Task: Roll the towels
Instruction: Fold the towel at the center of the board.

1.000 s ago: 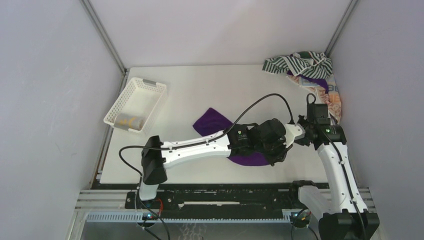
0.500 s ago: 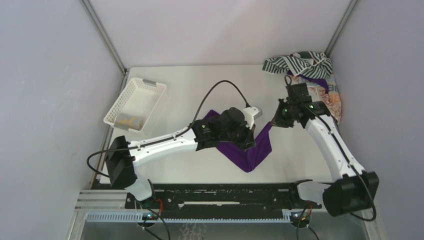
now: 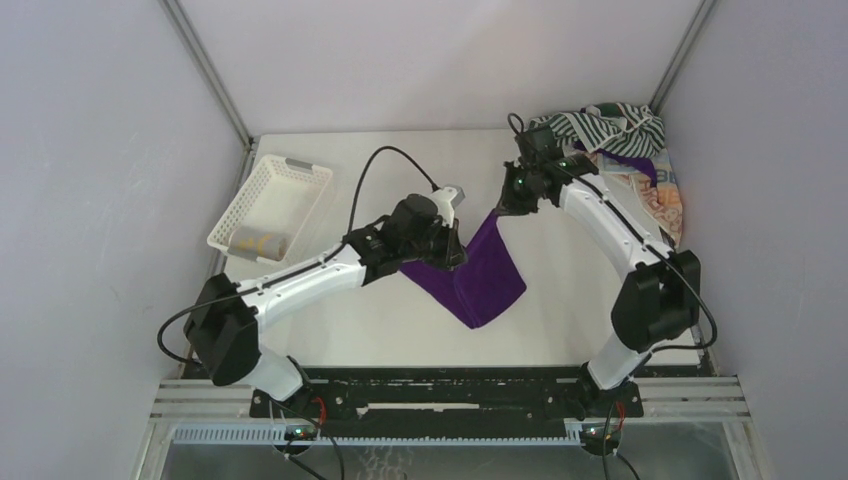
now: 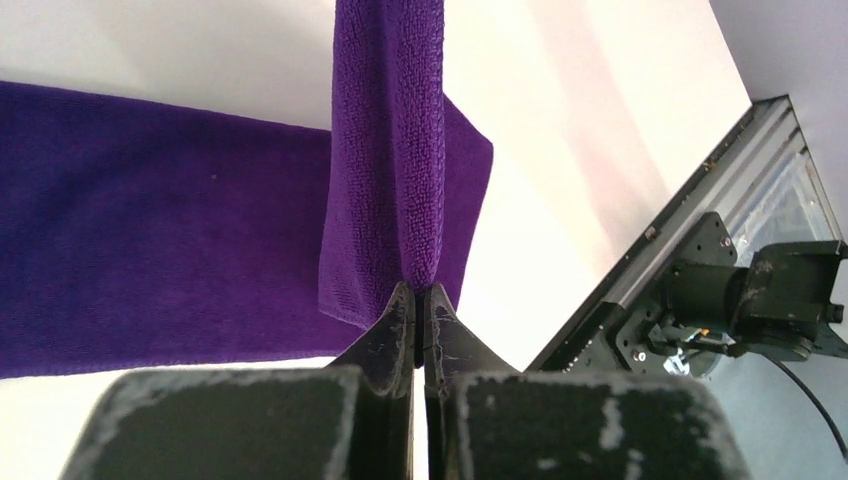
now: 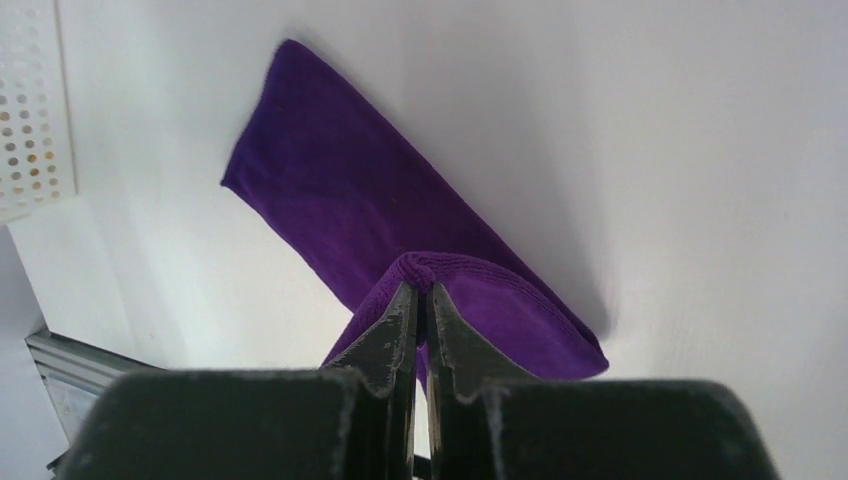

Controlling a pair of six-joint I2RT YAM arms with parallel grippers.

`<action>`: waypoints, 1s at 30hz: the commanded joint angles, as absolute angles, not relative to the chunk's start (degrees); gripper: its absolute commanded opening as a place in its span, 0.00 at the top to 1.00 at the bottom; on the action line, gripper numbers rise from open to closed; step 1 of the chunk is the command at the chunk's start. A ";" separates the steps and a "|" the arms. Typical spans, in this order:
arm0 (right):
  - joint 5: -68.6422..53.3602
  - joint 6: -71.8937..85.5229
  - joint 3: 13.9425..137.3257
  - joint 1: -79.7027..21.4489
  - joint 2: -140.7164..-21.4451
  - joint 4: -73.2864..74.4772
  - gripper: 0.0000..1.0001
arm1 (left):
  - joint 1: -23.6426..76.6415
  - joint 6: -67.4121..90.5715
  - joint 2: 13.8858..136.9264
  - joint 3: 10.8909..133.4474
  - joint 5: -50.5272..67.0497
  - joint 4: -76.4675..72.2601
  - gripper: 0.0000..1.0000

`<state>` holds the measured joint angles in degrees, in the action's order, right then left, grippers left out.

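The purple towel (image 3: 485, 272) hangs stretched between my two grippers above the middle of the table, its lower end resting on the table. My left gripper (image 3: 447, 250) is shut on one corner; the left wrist view shows the cloth (image 4: 390, 150) pinched between its fingertips (image 4: 418, 296). My right gripper (image 3: 503, 208) is shut on the other corner, with the towel (image 5: 400, 230) folded over its fingertips (image 5: 420, 290). The green-and-white striped towel (image 3: 600, 125) lies crumpled at the back right corner, over an orange/beige patterned towel (image 3: 660, 195). A grey roll with yellow marks (image 3: 258, 243) lies in the basket.
The white lattice basket (image 3: 272, 208) stands at the left of the table. Another bit of purple cloth (image 3: 630, 160) shows in the back right pile. Grey walls close the table on three sides. A black rail (image 3: 450, 385) runs along the near edge.
Both grippers have carried the purple towel from the near middle of the table up and toward the back, lifting and spreading it; both arms now reach far out.
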<state>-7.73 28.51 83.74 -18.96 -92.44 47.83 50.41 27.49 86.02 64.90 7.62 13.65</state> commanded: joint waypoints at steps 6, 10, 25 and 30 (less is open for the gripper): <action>-5.73 27.46 95.99 -20.90 -101.43 43.53 1.00 | 46.74 28.46 80.81 61.04 10.75 14.24 1.00; -6.51 27.02 99.18 -21.82 -104.71 43.93 1.00 | 45.31 28.75 79.80 59.30 10.70 14.39 1.00; -9.09 26.50 104.11 -24.18 -111.72 40.81 1.00 | 40.82 30.53 77.45 53.43 9.65 13.73 1.00; -9.89 26.30 104.95 -24.50 -113.23 40.11 1.00 | 40.52 31.49 76.63 51.69 9.32 13.61 1.00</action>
<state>-13.06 28.01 101.78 -25.34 -112.42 46.74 40.38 29.89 79.33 54.13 7.66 10.63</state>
